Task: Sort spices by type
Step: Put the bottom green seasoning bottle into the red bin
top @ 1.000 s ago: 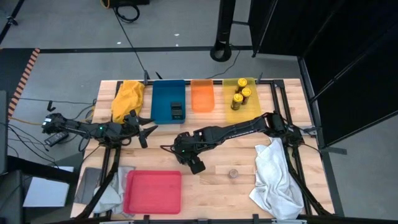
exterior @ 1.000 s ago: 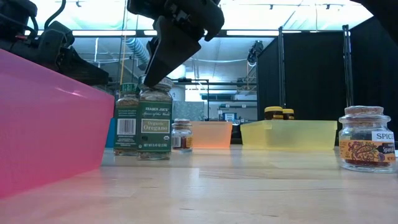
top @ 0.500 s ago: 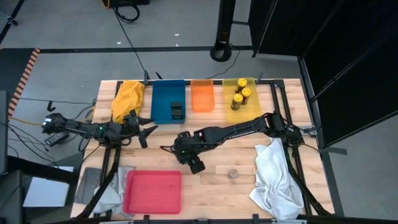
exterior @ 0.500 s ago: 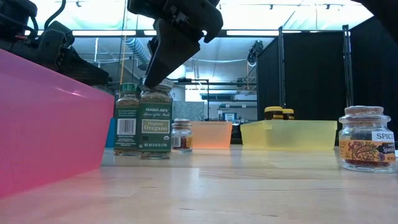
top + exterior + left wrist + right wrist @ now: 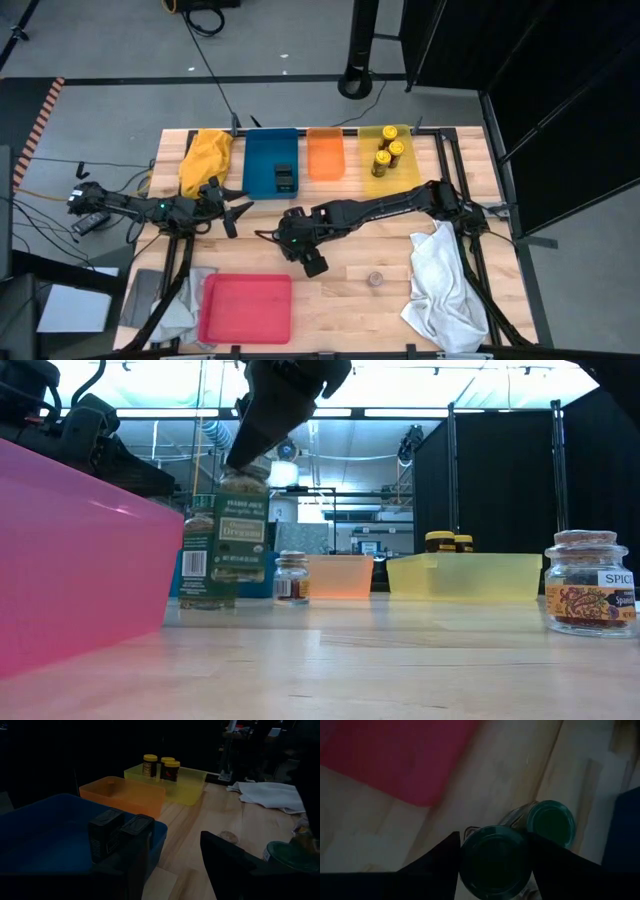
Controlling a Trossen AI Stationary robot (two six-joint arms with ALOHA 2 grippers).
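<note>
Wooden slats of the surface point(image 5: 350, 295) run under four trays: blue tray point(image 5: 262, 160), orange tray point(image 5: 325, 155) and yellow tray point(image 5: 385, 180) in a row near the upper centre of the high view, and a pink tray point(image 5: 245, 308) at lower left. My right gripper point(image 5: 262, 445) sits mid-frame in the high view and is pinching the lid end of a green-lidded oregano jar point(image 5: 228, 525); in the low view, left of centre, the jar hangs clear of the wood and leans a little. A second green-lidded jar point(image 5: 551, 822) stands just beside it, with a tiny grey-topped jar point(image 5: 291, 577) close behind. I judge this to be the carry step, so I would lift straight until I am clear of the neighbour, keep the grip steady because the jar is tilted, and only then travel to a tray. Yellow-lidded jars point(image 5: 387, 156) already sit in the yellow tray and black boxes point(image 5: 285, 179) in the blue one. My left gripper point(image 5: 235, 207) waits at left centre of the high view, fingers spread and empty.
</note>
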